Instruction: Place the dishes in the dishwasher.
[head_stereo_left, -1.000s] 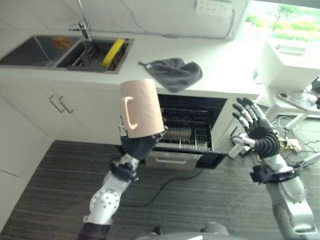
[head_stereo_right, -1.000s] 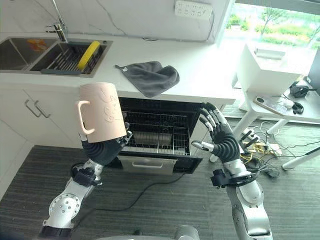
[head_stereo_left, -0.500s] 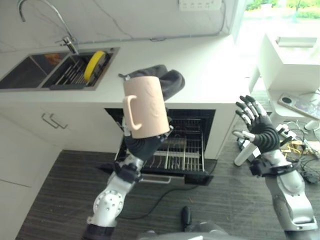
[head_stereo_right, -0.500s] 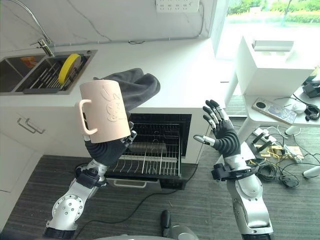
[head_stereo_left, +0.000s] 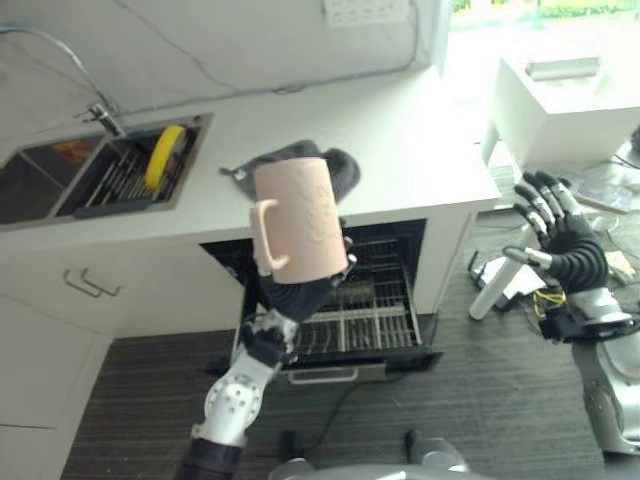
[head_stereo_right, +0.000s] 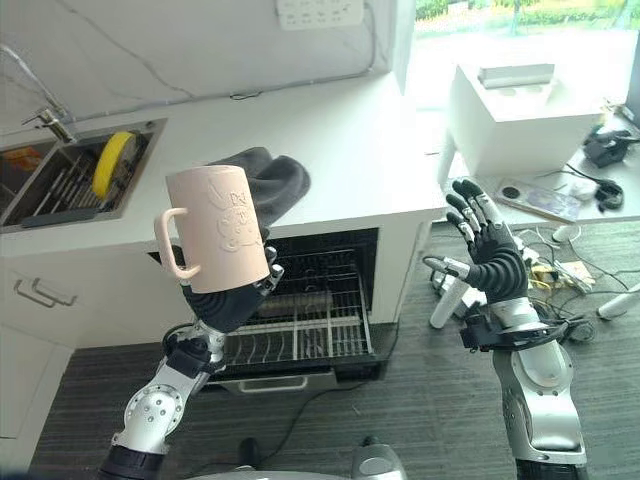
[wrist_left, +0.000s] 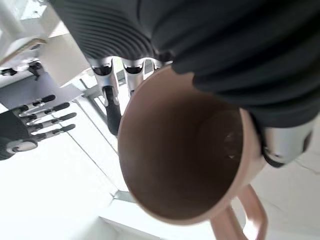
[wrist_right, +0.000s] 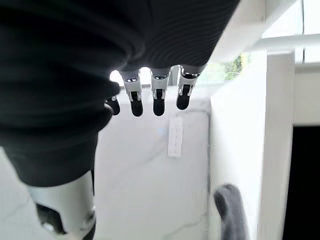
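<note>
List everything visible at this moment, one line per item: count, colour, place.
mug: one, pale pink, held upside down above the open dishwasher
dishwasher: one, dark, under the counter, rack pulled out
cloth: one, dark grey, on the counter behind the mug
plate: one, yellow, standing in the sink rack
counter: one, white
left hand: curled round the mug
right hand: open, raised beside the counter

The left arm reaches up and forward, its left hand (head_stereo_right: 232, 300) raised with fingers curled in a grip. The right hand (head_stereo_right: 492, 262) is held up at the side, fingers straight and spread.
</note>
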